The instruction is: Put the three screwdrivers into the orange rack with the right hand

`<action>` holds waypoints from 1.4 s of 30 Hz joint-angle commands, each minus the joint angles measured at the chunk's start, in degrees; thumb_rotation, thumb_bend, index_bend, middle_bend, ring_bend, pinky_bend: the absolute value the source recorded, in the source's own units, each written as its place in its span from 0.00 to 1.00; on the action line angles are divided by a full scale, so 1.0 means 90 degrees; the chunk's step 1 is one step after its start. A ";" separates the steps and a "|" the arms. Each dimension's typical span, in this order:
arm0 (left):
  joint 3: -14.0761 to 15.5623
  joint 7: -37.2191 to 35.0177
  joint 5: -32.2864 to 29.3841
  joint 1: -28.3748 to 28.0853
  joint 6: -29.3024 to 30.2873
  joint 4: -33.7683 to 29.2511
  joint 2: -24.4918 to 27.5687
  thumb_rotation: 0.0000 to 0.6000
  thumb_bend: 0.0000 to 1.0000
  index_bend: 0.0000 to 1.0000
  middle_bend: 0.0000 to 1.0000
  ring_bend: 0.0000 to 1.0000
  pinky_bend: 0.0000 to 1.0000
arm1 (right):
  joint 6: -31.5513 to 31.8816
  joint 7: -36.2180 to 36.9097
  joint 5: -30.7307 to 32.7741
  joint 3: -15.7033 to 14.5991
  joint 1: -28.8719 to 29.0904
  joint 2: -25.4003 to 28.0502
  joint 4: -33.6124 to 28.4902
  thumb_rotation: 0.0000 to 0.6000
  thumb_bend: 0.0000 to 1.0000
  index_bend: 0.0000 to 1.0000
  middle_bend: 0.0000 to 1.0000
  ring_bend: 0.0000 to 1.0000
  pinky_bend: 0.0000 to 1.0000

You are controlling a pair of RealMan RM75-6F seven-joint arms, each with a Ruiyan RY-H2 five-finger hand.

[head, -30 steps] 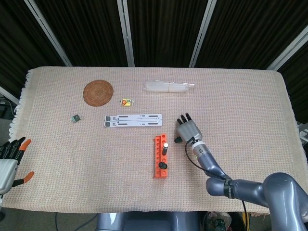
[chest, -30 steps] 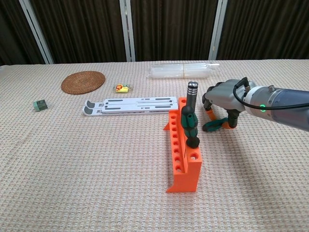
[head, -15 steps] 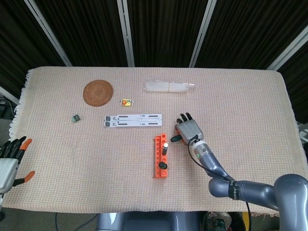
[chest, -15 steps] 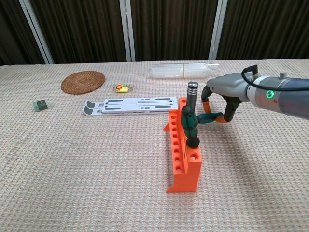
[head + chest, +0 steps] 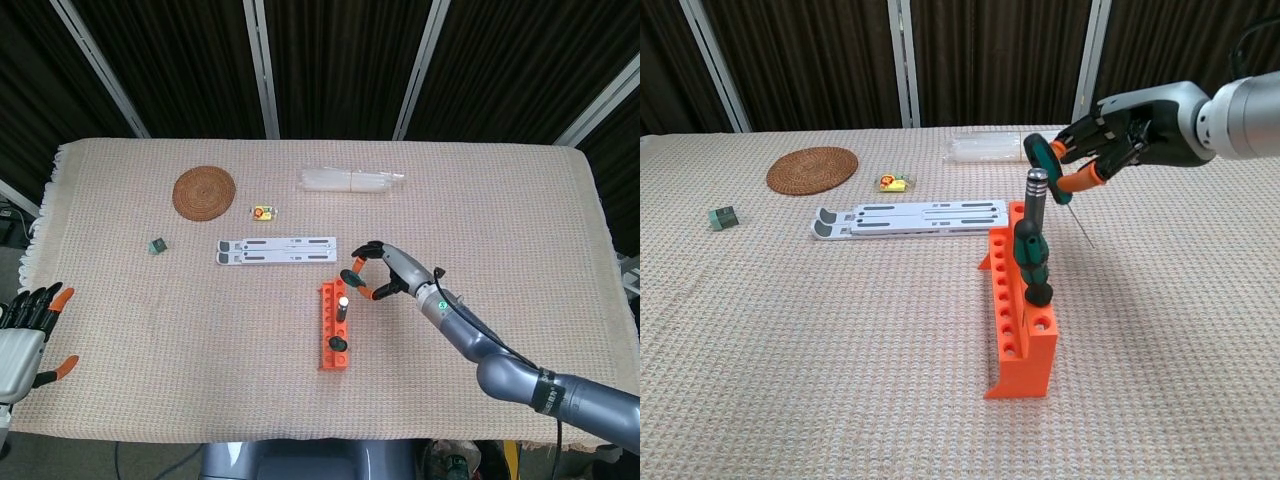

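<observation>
No brand, label or writing can be read on anything here; the small yellow item bears a red mark too small to make out.

At the far left, low at about 8 o'clock in the head view, the left hand hangs off the edge of the desk, its fingers released and spread, holding nothing. On the cloth-covered desk, a small green block lies at 9 o'clock. A round woven coaster sits at 10 o'clock, with the yellow item just to its right. A flat white-grey folding stand stretches across the middle. A clear plastic packet lies at 12 o'clock.

The orange rack stands just right of centre, its far end close to the stand. Two screwdrivers are upright in it: one silver-capped screwdriver and a green-handled screwdriver just in front of it.

At 2 o'clock in the chest view, the right hand is raised above the desk, pinching the third screwdriver by its green and black handle. Its thin shaft slants down to the right, clear of the cloth, just behind and right of the rack.
</observation>
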 commanded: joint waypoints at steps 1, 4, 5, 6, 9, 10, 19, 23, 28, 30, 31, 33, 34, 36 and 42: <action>0.0017 0.0048 0.0034 0.0005 0.0015 -0.0064 0.0029 1.00 0.21 0.00 0.00 0.00 0.00 | -0.0659 0.0911 -0.0249 0.0628 -0.0393 0.0194 -0.0095 1.00 0.52 0.63 0.20 0.00 0.00; 0.0025 0.0107 0.0044 0.0008 0.0020 -0.0141 0.0067 1.00 0.21 0.00 0.00 0.00 0.00 | -0.1008 0.1519 -0.0448 0.1068 -0.0631 0.0152 -0.0090 1.00 0.52 0.63 0.20 0.00 0.00; 0.0029 0.0139 0.0046 0.0006 0.0014 -0.0172 0.0079 1.00 0.21 0.00 0.00 0.00 0.00 | -0.1066 0.1681 -0.0573 0.1215 -0.0723 0.0107 -0.0089 1.00 0.52 0.63 0.20 0.00 0.00; 0.0031 0.0162 0.0053 0.0000 0.0007 -0.0196 0.0091 1.00 0.21 0.00 0.00 0.00 0.00 | -0.1057 0.1782 -0.0676 0.1315 -0.0793 0.0055 -0.0081 1.00 0.52 0.64 0.20 0.00 0.00; 0.0031 0.0232 0.0096 -0.0018 0.0007 -0.0272 0.0116 1.00 0.21 0.00 0.00 0.00 0.00 | -0.0845 0.2087 -0.0966 0.1551 -0.0976 -0.0202 -0.0036 1.00 0.52 0.64 0.20 0.00 0.00; 0.0028 0.0255 0.0094 -0.0025 -0.0002 -0.0297 0.0123 1.00 0.21 0.00 0.00 0.00 0.00 | -0.0801 0.2193 -0.1081 0.1599 -0.1024 -0.0276 0.0001 1.00 0.52 0.64 0.20 0.00 0.00; 0.0018 0.0372 0.0078 -0.0083 -0.0087 -0.0403 0.0164 1.00 0.21 0.00 0.00 0.00 0.00 | -0.0472 0.2808 -0.1485 0.1579 -0.1113 -0.0692 0.0166 1.00 0.53 0.64 0.21 0.00 0.00; 0.0013 0.0385 0.0066 -0.0090 -0.0095 -0.0420 0.0177 1.00 0.21 0.00 0.00 0.00 0.00 | -0.0463 0.2870 -0.1574 0.1382 -0.0957 -0.0793 0.0299 1.00 0.53 0.64 0.21 0.00 0.00; 0.0016 0.0378 0.0041 -0.0078 -0.0087 -0.0417 0.0191 1.00 0.21 0.00 0.00 0.00 0.00 | -0.0265 0.2928 -0.1563 0.1217 -0.0772 -0.0971 0.0444 1.00 0.53 0.64 0.21 0.00 0.00; 0.0017 0.0375 0.0029 -0.0077 -0.0094 -0.0412 0.0191 1.00 0.21 0.00 0.00 0.00 0.00 | -0.0175 0.2917 -0.1567 0.1154 -0.0720 -0.1030 0.0474 1.00 0.53 0.64 0.21 0.00 0.00; 0.0018 0.0374 0.0026 -0.0077 -0.0096 -0.0410 0.0192 1.00 0.21 0.00 0.00 0.00 0.00 | -0.0136 0.2920 -0.1558 0.1133 -0.0705 -0.1052 0.0478 1.00 0.53 0.64 0.21 0.00 0.00; 0.0020 0.0370 0.0022 -0.0076 -0.0098 -0.0406 0.0195 1.00 0.21 0.00 0.00 0.00 0.00 | -0.0094 0.2920 -0.1545 0.1090 -0.0665 -0.1078 0.0492 1.00 0.53 0.64 0.21 0.00 0.00; 0.0020 0.0366 0.0022 -0.0076 -0.0098 -0.0404 0.0195 1.00 0.21 0.00 0.00 0.00 0.00 | -0.0081 0.2924 -0.1536 0.1075 -0.0645 -0.1085 0.0499 1.00 0.53 0.64 0.21 0.00 0.00; 0.0018 0.0354 0.0023 -0.0074 -0.0089 -0.0395 0.0192 1.00 0.21 0.00 0.00 0.00 0.00 | -0.0024 0.2916 -0.1515 0.1030 -0.0585 -0.1100 0.0535 1.00 0.53 0.64 0.21 0.00 0.00; 0.0016 0.0327 0.0006 -0.0068 -0.0086 -0.0365 0.0173 1.00 0.21 0.00 0.00 0.00 0.00 | 0.0112 0.2916 -0.1395 0.0905 -0.0469 -0.1071 0.0578 1.00 0.53 0.64 0.21 0.00 0.00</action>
